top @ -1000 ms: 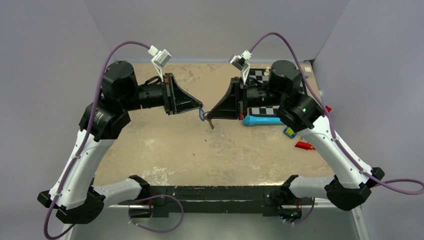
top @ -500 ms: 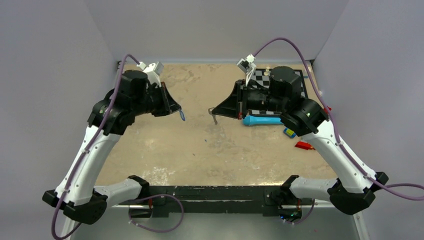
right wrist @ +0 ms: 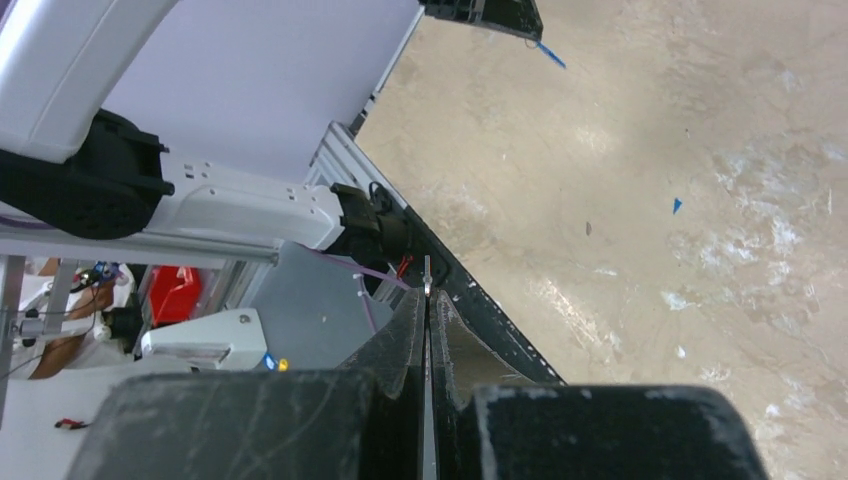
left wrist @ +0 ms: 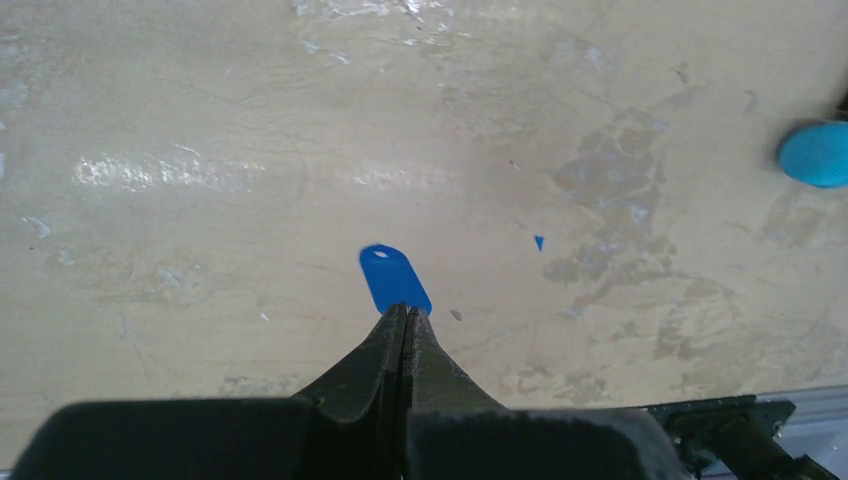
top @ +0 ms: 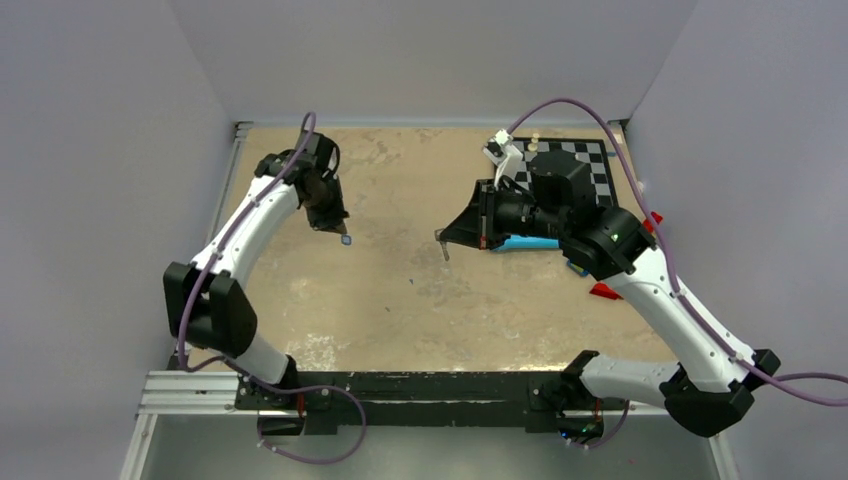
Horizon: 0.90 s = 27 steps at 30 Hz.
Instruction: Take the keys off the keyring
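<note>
Both pieces are held well apart, hence parted; the blue oval tag (left wrist: 393,280) is pinched in the closed left gripper (left wrist: 405,315); a thin grey bit (right wrist: 427,272), possibly a key, in the closed right gripper (right wrist: 427,300)

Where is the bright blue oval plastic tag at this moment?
The bright blue oval plastic tag is pinched at one end by the shut left gripper, over the tan table, left of centre in the top view.

Left gripper (top: 340,231) swings far left, pulling the blue oval piece (left wrist: 393,280) well apart from the right gripper (top: 441,238), which draws back with its thin metal piece (top: 444,250).
</note>
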{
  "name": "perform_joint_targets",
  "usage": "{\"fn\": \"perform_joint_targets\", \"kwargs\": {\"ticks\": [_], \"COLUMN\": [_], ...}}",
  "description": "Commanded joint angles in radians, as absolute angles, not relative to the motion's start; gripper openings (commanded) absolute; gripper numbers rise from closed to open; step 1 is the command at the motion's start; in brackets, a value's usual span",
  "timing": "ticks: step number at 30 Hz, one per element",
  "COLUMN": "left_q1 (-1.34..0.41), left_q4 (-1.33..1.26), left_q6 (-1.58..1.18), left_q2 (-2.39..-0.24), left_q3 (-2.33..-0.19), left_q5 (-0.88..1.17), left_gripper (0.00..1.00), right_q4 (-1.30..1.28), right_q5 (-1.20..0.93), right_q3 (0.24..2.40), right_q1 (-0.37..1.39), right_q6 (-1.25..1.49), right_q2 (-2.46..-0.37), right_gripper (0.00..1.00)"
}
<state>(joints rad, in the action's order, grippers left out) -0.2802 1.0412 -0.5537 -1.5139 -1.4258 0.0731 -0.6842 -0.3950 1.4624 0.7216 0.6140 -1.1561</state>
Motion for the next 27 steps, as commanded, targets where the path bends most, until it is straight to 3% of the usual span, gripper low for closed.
{"fn": "perform_joint_targets", "kwargs": {"ticks": [1,7,9,11,12,14,17,27], "left_q1": [-0.242,-0.215,-0.206,-0.197,-0.191,-0.188,-0.186,-0.188], "left_q4": [1.051,1.031,1.029,1.023,1.016,1.0,0.992,0.995], "left_q6": [-0.504,-0.483,-0.479,-0.479,-0.479,-0.475,-0.475,-0.519], "left_q2": [-1.61,-1.735,-1.762,-1.77,-1.767,-1.752,-1.732,-1.559], "left_q3": [-1.496,-1.545,-1.555,-1.56,-1.559,-1.556,-1.565,-1.529], "left_q5": [0.018,0.004,0.003,0.003,0.004,0.019,0.025,0.068], "left_gripper": [0.0,0.03,0.1,0.29,0.46,0.71,0.95,1.0], "right_q4": [-0.711,-0.756,-0.755,-0.755,-0.759,-0.767,-0.77,-0.795], "right_q5": [-0.335,-0.323,-0.324,-0.323,-0.321,-0.316,-0.31,-0.24], "right_q3": [1.446,1.466,1.456,1.447,1.447,1.447,1.445,1.469], "right_q1": [0.726,0.724,0.725,0.725,0.725,0.725,0.725,0.723], "right_q6": [0.639,0.635,0.64,0.645,0.646,0.643,0.639,0.625], "right_q2": [-1.134,-1.156,-1.152,-1.148,-1.147,-1.15,-1.16,-1.269], "right_gripper": [0.0,0.0,0.0,0.0,0.0,0.0,0.0,0.0]}}
